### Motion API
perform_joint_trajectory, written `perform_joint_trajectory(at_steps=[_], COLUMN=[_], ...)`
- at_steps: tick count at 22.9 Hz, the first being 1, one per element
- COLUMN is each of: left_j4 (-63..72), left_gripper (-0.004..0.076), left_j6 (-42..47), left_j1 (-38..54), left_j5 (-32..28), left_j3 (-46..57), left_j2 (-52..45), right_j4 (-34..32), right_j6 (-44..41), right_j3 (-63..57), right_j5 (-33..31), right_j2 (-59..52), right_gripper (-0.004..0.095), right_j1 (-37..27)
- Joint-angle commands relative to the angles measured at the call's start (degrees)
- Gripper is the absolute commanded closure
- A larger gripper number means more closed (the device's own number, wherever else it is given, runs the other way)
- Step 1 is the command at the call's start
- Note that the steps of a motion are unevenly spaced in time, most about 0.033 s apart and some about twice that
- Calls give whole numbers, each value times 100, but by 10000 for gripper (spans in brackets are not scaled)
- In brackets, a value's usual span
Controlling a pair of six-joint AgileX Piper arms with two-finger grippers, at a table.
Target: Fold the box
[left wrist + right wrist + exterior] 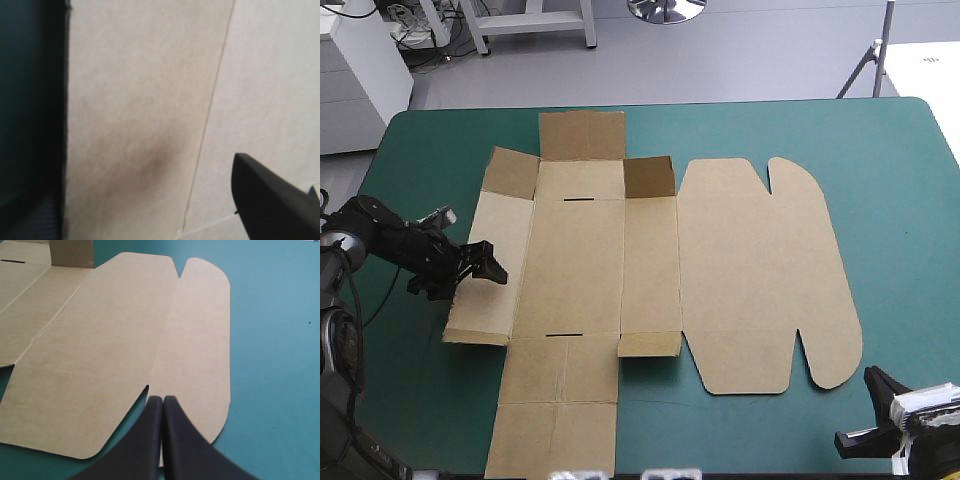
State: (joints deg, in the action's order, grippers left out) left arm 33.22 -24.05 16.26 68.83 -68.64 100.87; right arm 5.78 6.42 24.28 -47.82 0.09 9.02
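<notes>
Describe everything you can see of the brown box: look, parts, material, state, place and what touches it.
The box is a cut sheet of brown board, unfolded and nearly flat on the teal-green cover. Creases divide it into panels; the middle one has two thin slots. The wide lid panel with rounded ears lies rightward. Two small far flaps stand up. The open left gripper is at its left edge; contact is unclear. The shut right gripper is by the lid's near corner.

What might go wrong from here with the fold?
The left gripper alone is at the left wall of the box. The right gripper sits shut by the near edge of the lid, pinning nothing, so the sheet may slide on the teal-green cover. The raised far flaps may flop back.
</notes>
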Motion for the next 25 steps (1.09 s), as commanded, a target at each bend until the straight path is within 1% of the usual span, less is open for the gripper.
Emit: perform_joint_trajectory(at_steps=[1,3,4,5,6,7,8,11,13,15,16,17,18,19,20,22,25], left_j4=[604,667,652,546,488,485,485,464,311,-339,-766,-1516,-2073,-2743,-3138,-3516,-3959], left_gripper=[186,261,319,486,568,675,729,734,734,734,734,734,734,734,734,734,734], left_j6=[90,44,-24,-50,-50,-50,-69,-56,-56,-56,15,78,78,51,-58,-95,-463], left_j1=[-32,-32,-32,-32,-32,-32,-32,-37,-37,-196,-368,-625,-945,-1344,-1636,-2157,-2793], left_j5=[545,545,545,545,545,545,545,545,545,545,545,545,545,531,501,487,360], left_j3=[-102,-102,-102,-102,-102,-102,-102,-113,-317,-889,-1144,-1490,-1744,-2074,-2384,-2943,-3542], left_j2=[-229,-229,-229,-229,-229,-229,-229,-229,-240,-298,-311,-311,-284,-225,-144,22,206], right_j4=[9,9,9,9,9,9,9,9,9,19,46,87,156,277,391,635,825], right_j6=[52,52,52,52,52,52,52,52,52,-16,-238,-576,-729,-758,-758,-604,-500], right_j3=[164,164,164,164,164,164,164,164,164,164,164,164,164,164,164,174,183], right_j5=[437,437,437,437,437,437,437,437,437,437,498,594,654,713,771,866,983], right_j2=[149,149,149,149,149,149,149,149,149,149,149,163,208,336,476,766,1081], right_gripper=[927,927,927,927,927,927,927,927,927,927,927,927,926,925,925,925,925], right_j1=[2,2,2,2,2,2,2,2,2,2,2,2,2,2,2,2,2])
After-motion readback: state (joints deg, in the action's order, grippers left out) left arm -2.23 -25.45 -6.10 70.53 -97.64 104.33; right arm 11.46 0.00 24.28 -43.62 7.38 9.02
